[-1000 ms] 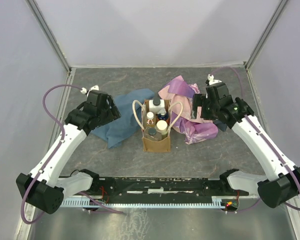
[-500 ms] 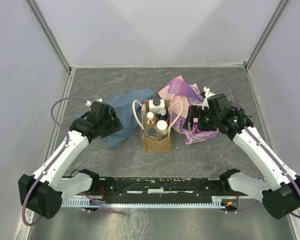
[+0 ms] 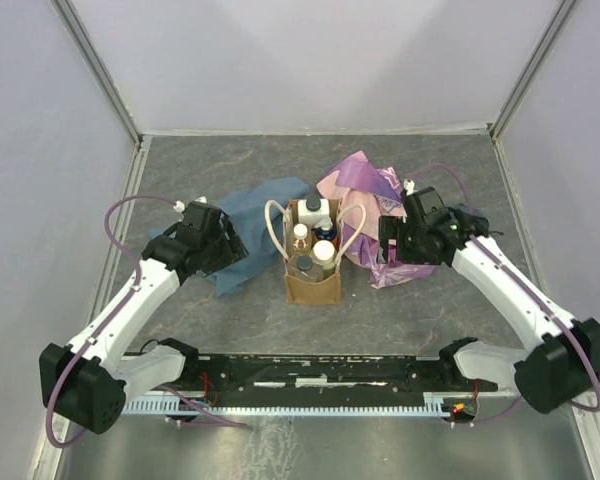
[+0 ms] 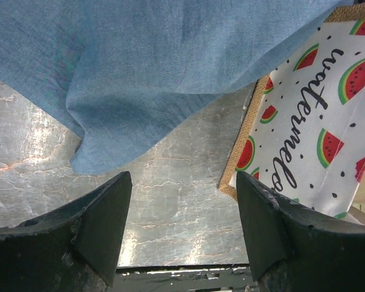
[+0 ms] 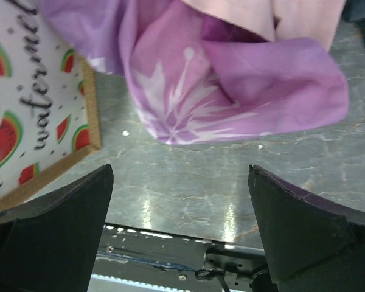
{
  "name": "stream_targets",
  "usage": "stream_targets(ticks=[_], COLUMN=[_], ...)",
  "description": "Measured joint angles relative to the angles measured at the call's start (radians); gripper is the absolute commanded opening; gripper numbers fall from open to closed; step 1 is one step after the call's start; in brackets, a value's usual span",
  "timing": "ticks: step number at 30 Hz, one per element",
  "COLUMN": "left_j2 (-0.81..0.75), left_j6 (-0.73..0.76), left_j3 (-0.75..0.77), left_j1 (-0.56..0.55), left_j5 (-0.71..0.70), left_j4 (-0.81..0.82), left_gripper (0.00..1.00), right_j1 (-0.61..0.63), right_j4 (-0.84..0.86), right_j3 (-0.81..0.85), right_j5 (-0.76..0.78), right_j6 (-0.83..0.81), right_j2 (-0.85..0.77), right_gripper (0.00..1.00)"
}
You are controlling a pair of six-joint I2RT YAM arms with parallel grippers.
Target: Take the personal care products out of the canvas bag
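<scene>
The canvas bag (image 3: pixel 313 287) is seen standing upright on the grey table (image 3: pixel 230 160), about midway between the two arms. The personal care products are all held inside it. A white bottle (image 3: pixel 315 211) with a dark cap is set at the bag's far end, and a dark blue bottle (image 3: pixel 327 231) is placed just nearer than it. Two cream-capped bottles (image 3: pixel 300 236) are found in the bag's middle, and a dark-lidded jar (image 3: pixel 304 265) is kept at its near end. Two cream loop handles (image 3: pixel 273 226) are spread out over the bag's left and right sides. On the wrist views a white panel with watermelon print and dark lettering is shown on each side of the bag (image 4: pixel 316 121) (image 5: pixel 30 115).

A blue cloth (image 3: pixel 262 225) is spread flat to the left of the bag, its edge touching or nearly touching the bag's far left corner. A pink-purple cloth (image 3: pixel 365 185) is bunched against the bag's right side.

The left gripper (image 3: pixel 225 242) is held left of the bag, over the blue cloth (image 4: pixel 140 61), with its fingers (image 4: pixel 103 219) parted wide and nothing between them. The right gripper (image 3: pixel 389 240) is held right of the bag, above the pink-purple cloth (image 5: pixel 231 79), and its fingers (image 5: pixel 280 225) are likewise spread apart around bare table. The bag is touched by neither gripper.
</scene>
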Motion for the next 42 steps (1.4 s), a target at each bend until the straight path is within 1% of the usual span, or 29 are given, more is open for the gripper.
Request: stream_targets(ticks=[5,12,14,16,19,20,21,24,26,30,36,39,42], left_j2=[0.001,-0.008,-0.010,-0.012,-0.016,-0.019,-0.023,-0.048,-0.066,-0.083,-0.089,-0.089,-0.088], left_j6=[0.000,0.000,0.000,0.000,0.000,0.000,0.000,-0.007,-0.012,-0.015,-0.018,-0.019,-0.019], left_j3=[-0.014,-0.029,-0.029,-0.032,-0.041,-0.045,-0.052,-0.085,-0.102,-0.106,-0.106,-0.106,-0.106], left_j1=[0.000,0.000,0.000,0.000,0.000,0.000,0.000,0.000,0.000,0.000,0.000,0.000,0.000], left_j5=[0.003,0.003,0.003,0.003,0.004,0.006,0.007,0.011,0.018,0.026,0.026,0.028,0.031], left_j4=[0.004,0.006,0.006,0.007,0.007,0.007,0.007,0.013,0.012,0.011,0.010,0.010,0.010], left_gripper=[0.76,0.76,0.76,0.76,0.76,0.76,0.76,0.76,0.76,0.76,0.76,0.76,0.76], right_j1=[0.000,-0.013,-0.039,-0.092,-0.216,-0.280,-0.321,-0.488,-0.547,-0.562,-0.559,-0.560,-0.565], right_j4=[-0.058,-0.113,-0.125,-0.124,-0.113,-0.104,-0.097,-0.052,-0.034,-0.004,0.032,0.043,0.051], right_j3=[0.073,0.087,0.098,0.108,0.110,0.111,0.112,0.130,0.157,0.218,0.337,0.390,0.482], right_j5=[0.088,0.220,0.245,0.251,0.226,0.211,0.208,0.140,0.103,0.064,0.038,0.021,-0.034], right_j6=[-0.010,-0.010,-0.015,-0.020,-0.028,-0.031,-0.031,-0.023,-0.012,0.011,0.044,0.057,0.060], right_j2=[0.121,0.130,0.130,0.130,0.138,0.154,0.172,0.301,0.403,0.556,0.674,0.713,0.788], right_gripper=[1.00,1.00,1.00,1.00,1.00,1.00,0.98,0.93,0.93,0.94,0.94,0.91,0.89])
